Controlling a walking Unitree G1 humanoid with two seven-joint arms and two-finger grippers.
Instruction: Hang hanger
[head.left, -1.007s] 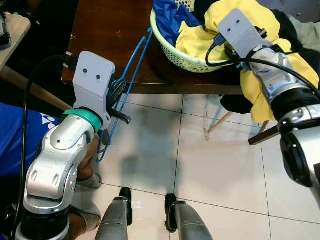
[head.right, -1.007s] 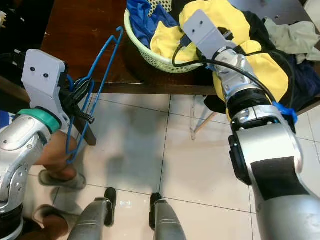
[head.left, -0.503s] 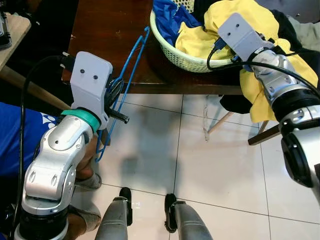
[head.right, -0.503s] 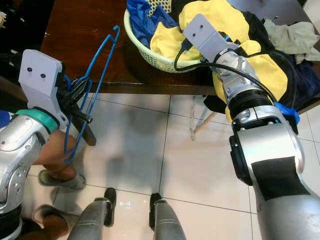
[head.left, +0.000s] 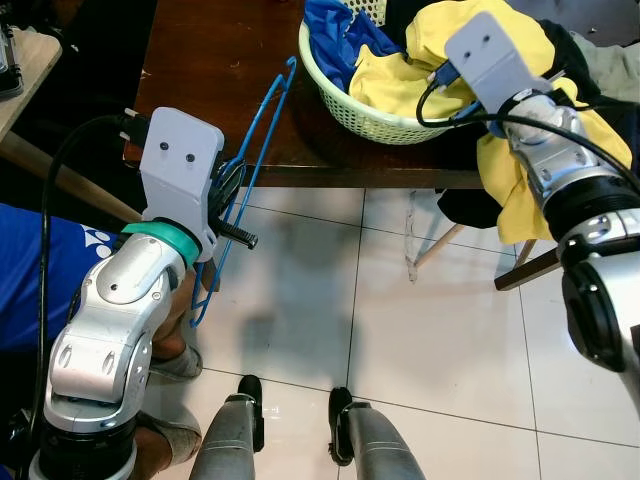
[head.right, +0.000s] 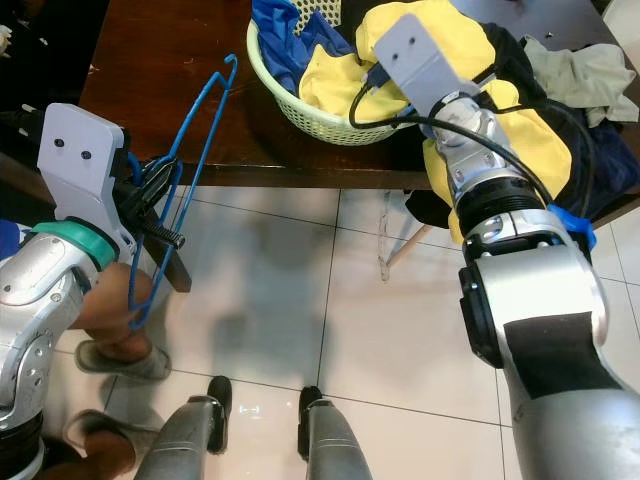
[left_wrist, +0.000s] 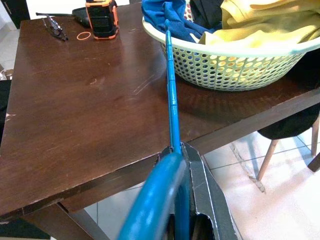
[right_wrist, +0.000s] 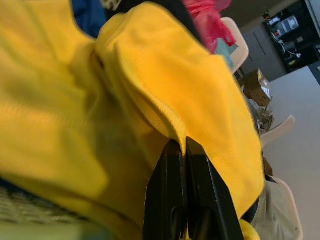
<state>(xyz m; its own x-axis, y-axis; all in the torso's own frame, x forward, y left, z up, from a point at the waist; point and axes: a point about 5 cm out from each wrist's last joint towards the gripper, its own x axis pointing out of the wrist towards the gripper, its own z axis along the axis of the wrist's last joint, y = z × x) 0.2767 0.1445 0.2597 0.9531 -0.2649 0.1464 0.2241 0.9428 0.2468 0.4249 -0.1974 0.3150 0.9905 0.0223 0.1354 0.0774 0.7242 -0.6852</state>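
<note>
Blue wire hanger (head.left: 243, 190) is clamped in my left gripper (head.left: 232, 203), fingers pinched on the frame at its neck, by the hook, so the long side runs up toward 1 o'clock and a shoulder end sits over the dark wooden table (head.left: 215, 60), just beside the basket rim. Holding it at the neck keeps the shoulders free, ready for a garment. My right gripper (right_wrist: 186, 200) is at 2 o'clock, above the pale green laundry basket (head.left: 365, 112), fingers pressed together on a fold of the yellow shirt (right_wrist: 165, 75). That shirt drapes out of the basket and over the table's front edge, so I judge the pinch is there to lift it clear of the blue garment (head.left: 340, 25) beside it. At 9 o'clock a person in a blue top (head.left: 40, 270) sits close to my left arm, so I should swing the hanger gently.
</note>
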